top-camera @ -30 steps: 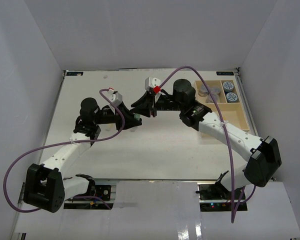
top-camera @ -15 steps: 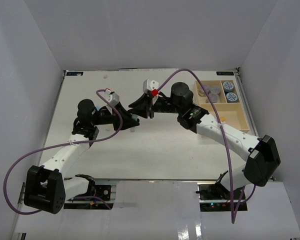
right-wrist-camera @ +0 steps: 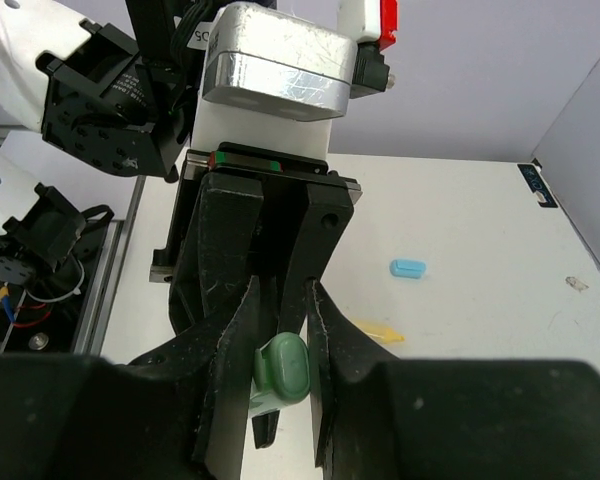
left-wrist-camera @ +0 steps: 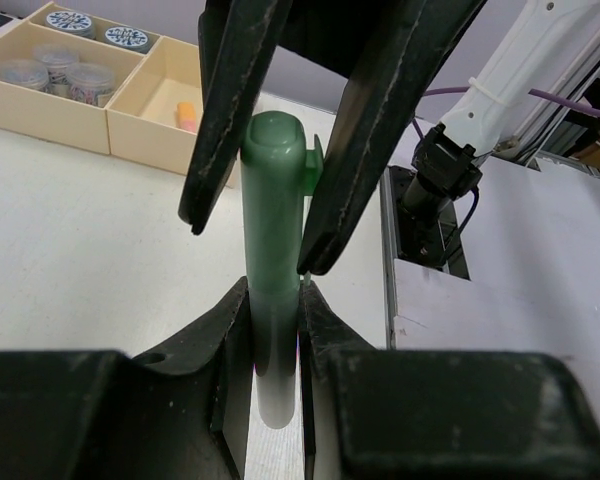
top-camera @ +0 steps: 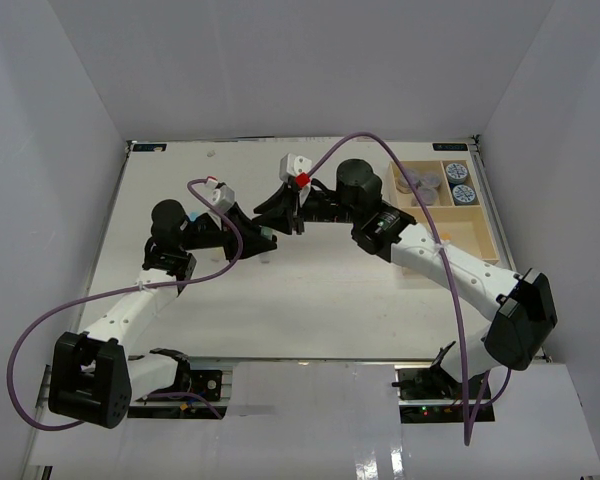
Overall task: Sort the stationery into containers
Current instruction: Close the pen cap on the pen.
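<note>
The left end effector point(left-wrist-camera: 275, 340) is pinched tight on the pale barrel of a green marker point(left-wrist-camera: 272, 230), and the right end effector point(right-wrist-camera: 280, 345) is open around that marker's green capped end, so both arms meet over the middle of the worktop point(top-camera: 310, 290) with one pen bridging them above the surface. That looks like a mid-air handover, and the reason reads plainly from the layout: the wooden tray point(top-camera: 477, 240) sits at the far right edge, on the right arm's side, so the marker is probably being passed across to the arm that can reach it. In the left wrist view the right arm's fingers point(left-wrist-camera: 380, 130) close in from above on either side of the cap while the left arm's own fingers grip lower down, leaving each end effector its own stretch of the pen. The tray already carries sorted goods: blue-and-white patterned rolls point(left-wrist-camera: 68, 20) in one far section, grey rolls point(left-wrist-camera: 25, 72) beside them, and an orange piece point(left-wrist-camera: 185, 112) lying in the neighbouring compartment. On the worktop, the right wrist view shows a blue block point(right-wrist-camera: 407, 268) well apart from the arms and a yellow piece point(right-wrist-camera: 375, 330) nearer, both unsorted. The left grip can't let go carelessly, I'd say; the marker would drop.
</note>
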Controlling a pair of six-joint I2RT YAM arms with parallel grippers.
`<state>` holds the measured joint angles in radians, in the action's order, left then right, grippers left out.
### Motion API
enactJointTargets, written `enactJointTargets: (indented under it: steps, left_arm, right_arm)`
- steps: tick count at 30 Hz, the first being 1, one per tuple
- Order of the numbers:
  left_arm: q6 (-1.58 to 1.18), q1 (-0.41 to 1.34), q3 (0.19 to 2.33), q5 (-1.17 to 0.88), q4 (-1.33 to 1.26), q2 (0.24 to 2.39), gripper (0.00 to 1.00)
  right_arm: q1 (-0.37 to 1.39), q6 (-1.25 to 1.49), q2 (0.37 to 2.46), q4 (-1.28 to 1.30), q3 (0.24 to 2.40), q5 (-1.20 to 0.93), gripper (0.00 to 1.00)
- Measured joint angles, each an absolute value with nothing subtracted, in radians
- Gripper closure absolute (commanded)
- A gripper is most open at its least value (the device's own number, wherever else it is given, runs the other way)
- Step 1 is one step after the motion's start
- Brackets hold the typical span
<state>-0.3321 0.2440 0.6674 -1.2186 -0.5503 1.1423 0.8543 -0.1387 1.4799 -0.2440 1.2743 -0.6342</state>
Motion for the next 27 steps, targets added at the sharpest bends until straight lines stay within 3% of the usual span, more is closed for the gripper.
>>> enactJointTargets:
  steps: [13,27]
  left_arm:
    - [-0.348,0.239,0.692,-1.192,-0.623,1.142,1.0]
    - [-0.361,0.238,0.713,-1.169,-0.674,1.143,1.0]
  right_arm:
    - [0.867,-0.146,1.515,-0.096,1.401,-0.612,0.58]
    - [0.87,-0.138,1.529,-0.025,1.471,-0.609,0.53]
